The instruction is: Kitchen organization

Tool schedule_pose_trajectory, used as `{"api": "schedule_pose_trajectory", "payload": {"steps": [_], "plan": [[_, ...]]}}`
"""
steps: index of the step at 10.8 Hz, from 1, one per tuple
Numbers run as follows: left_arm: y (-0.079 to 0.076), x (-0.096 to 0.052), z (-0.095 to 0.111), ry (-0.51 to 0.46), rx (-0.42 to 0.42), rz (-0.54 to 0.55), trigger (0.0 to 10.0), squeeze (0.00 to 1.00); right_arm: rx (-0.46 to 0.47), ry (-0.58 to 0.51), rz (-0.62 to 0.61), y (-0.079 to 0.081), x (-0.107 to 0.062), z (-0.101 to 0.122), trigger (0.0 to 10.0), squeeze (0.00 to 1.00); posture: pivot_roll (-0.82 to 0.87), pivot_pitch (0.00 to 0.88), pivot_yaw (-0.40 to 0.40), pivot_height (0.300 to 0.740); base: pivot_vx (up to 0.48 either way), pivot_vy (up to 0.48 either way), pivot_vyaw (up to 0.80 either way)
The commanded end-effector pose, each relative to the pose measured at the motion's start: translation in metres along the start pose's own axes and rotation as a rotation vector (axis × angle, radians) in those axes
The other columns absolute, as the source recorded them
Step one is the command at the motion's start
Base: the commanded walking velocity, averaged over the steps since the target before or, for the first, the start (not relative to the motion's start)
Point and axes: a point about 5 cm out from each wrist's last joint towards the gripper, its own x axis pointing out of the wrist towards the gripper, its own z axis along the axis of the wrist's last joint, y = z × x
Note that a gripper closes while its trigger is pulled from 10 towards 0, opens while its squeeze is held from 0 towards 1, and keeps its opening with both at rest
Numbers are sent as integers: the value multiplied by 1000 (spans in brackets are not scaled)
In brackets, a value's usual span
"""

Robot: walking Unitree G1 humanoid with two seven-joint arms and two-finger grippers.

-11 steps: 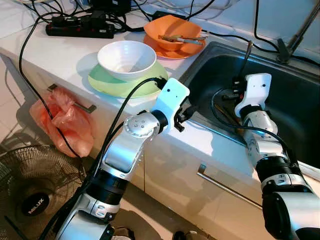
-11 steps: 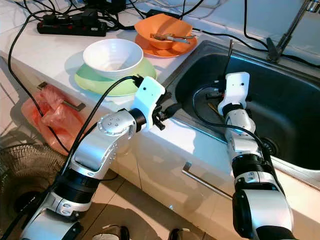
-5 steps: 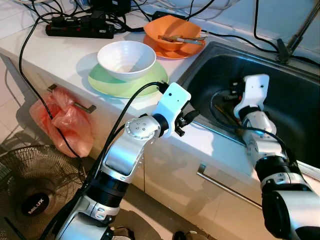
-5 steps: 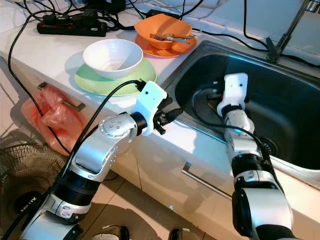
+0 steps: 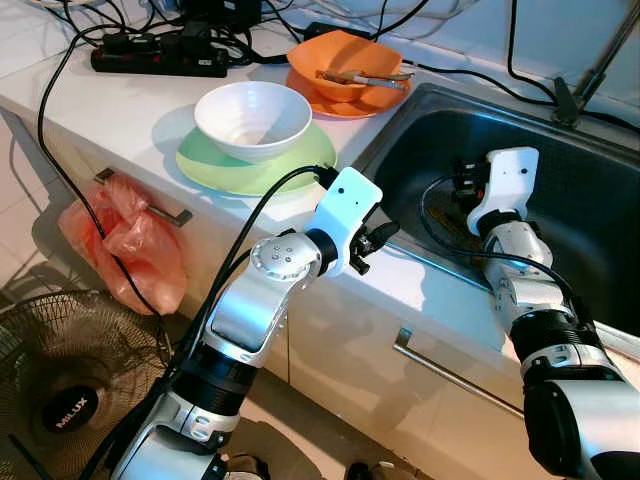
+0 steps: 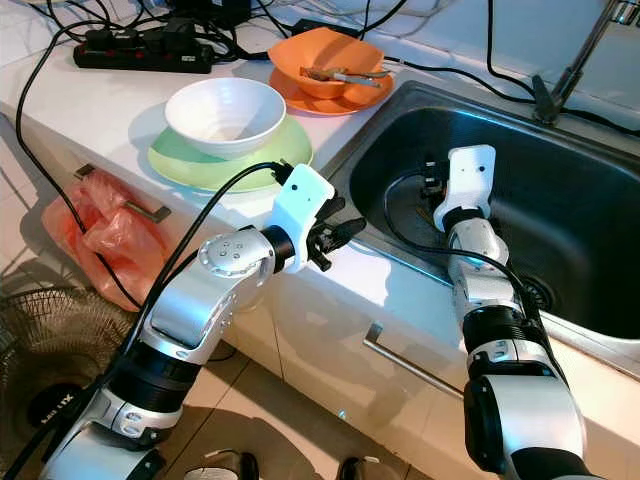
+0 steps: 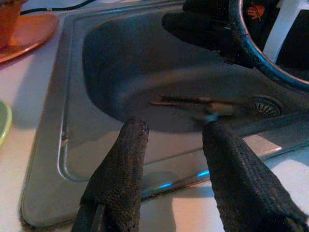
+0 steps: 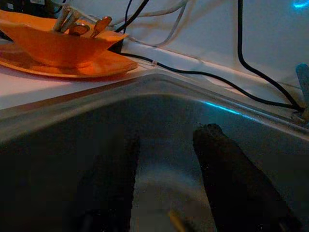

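A white bowl (image 5: 253, 115) sits on a green plate (image 5: 212, 165) on the counter. Behind it an orange bowl (image 5: 338, 62) holding utensils rests on an orange plate (image 5: 325, 103). My left gripper (image 5: 378, 238) hovers over the front rim of the steel sink (image 5: 415, 135); in the left wrist view the left gripper (image 7: 175, 130) is open and empty. Thin chopstick-like utensils (image 7: 188, 101) lie on the sink bottom. My right gripper (image 5: 462, 178) hangs inside the sink, and in the right wrist view the right gripper (image 8: 166, 140) is open with nothing between its fingers.
A black power strip (image 5: 160, 55) and tangled cables lie at the back of the counter. A faucet (image 5: 600, 60) rises at the far right. An orange plastic bag (image 5: 125, 240) hangs from a drawer handle, and a floor fan (image 5: 60, 390) stands below.
My left gripper has shifted slightly toward the sink's front rim. My right gripper stayed in place in the sink.
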Motion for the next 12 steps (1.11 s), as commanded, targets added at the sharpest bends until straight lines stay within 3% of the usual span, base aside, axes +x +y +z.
{"api": "schedule_pose_trajectory", "payload": {"steps": [1, 3, 5, 7, 10, 12], "plan": [[-1, -1, 5, -20, 6, 4, 10000, 0, -9, 2, -2, 0, 1, 1, 10000, 0, 66, 110, -46, 740, 0, 0, 0], [9, -2, 11, -49, 59, 86, 10000, 0, 16, -5, -3, 0, 2, 3, 10000, 0, 66, 110, -46, 740, 0, 0, 0], [26, -4, 22, -99, 168, 233, 10000, 0, 69, -37, 44, 6, 5, 11, 10000, 0, 66, 110, -47, 740, 0, 0, 0], [35, -7, 31, -134, 286, 315, 10000, 0, 119, -67, 118, 16, 7, 17, 10000, 0, 66, 110, -47, 740, 0, 0, 0], [47, -10, 24, -60, 458, 386, 10000, 0, 236, -145, 292, 34, 4, 31, 10000, 0, 68, 109, -48, 740, 0, 0, 0], [56, -14, 17, 1, 508, 435, 10000, 0, 262, -173, 443, 44, -3, 36, 10000, 0, 68, 109, -48, 740, 0, 0, 0]]}}
